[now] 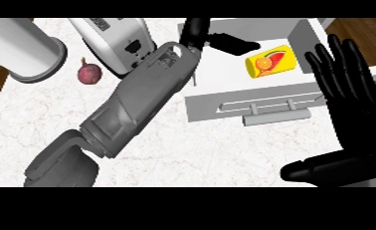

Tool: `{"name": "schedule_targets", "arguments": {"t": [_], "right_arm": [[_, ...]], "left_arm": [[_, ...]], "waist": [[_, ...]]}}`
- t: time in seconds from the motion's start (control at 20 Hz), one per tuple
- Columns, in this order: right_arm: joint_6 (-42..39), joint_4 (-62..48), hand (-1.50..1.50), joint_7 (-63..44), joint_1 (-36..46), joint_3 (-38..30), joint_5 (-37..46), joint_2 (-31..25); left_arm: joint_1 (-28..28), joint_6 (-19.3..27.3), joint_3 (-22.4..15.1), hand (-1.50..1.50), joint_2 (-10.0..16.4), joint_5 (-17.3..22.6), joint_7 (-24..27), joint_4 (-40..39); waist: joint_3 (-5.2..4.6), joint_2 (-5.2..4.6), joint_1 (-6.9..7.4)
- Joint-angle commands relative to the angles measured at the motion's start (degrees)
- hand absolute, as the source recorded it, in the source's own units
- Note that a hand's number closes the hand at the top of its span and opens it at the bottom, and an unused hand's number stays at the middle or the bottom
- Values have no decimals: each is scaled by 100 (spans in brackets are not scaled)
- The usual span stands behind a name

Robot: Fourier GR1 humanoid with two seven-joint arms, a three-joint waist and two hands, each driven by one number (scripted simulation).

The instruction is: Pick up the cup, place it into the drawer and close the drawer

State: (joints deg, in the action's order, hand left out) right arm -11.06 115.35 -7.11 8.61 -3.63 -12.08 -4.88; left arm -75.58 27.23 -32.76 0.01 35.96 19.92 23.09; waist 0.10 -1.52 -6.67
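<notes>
The right hand (345, 99) stands at the right edge of the view. It is black, with fingers straight, spread and pointing up and the thumb lying across the lower right corner. It is fully open, holds nothing and touches nothing.

The grey left forearm (140, 99) enters from the lower left corner. It runs diagonally across the white marbled counter top (183, 149) toward the upper centre.

Beyond the forearm's midpoint lies one white rectangular drawer (220, 107), pulled out. Its front panel faces the near side and carries one pale grey bar handle (275, 118).

One yellow cylindrical cup (270, 62) lies on its side inside the drawer, toward the right wall. Its label shows an orange slice and a red fruit slice. Any writing on it is too small to read.

The black left hand (197, 29) sits at the end of the forearm, over the drawer's far left corner. Its thumb points toward the cup. The top edge of the view cuts off most of the hand, so how far it is open cannot be determined, nor whether it touches the cup.

At the far left stand three items:
- one dark red round fruit (89, 72) with a short stem
- one white and grey toaster-like appliance (110, 37), just beside the fruit
- one pale grey upright cylinder (29, 50)
</notes>
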Motion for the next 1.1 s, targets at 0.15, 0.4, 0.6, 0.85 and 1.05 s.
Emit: {"name": "schedule_targets", "arguments": {"t": [0.15,0.4,0.6,0.85,1.05], "right_arm": [[-43,74,-150,-261,118,-70,-394,-19],[-311,118,-150,-329,-28,-510,-968,-304],[-527,372,150,-268,-324,-419,-840,-431],[-1076,534,150,-73,-695,-179,-60,-905],[-1152,621,150,-211,-679,-262,46,-1119]], "left_arm": [[116,-330,231,-150,-1,586,698,322],[249,-250,360,-150,-1,976,795,841],[265,-217,683,-150,1,788,454,1026],[1148,-527,827,-150,726,933,411,1938],[1953,-433,996,-150,1212,1008,275,2693]], "waist": [[-7,35,200],[-5,110,398],[-8,158,595],[-13,199,757],[-14,203,792]]}}
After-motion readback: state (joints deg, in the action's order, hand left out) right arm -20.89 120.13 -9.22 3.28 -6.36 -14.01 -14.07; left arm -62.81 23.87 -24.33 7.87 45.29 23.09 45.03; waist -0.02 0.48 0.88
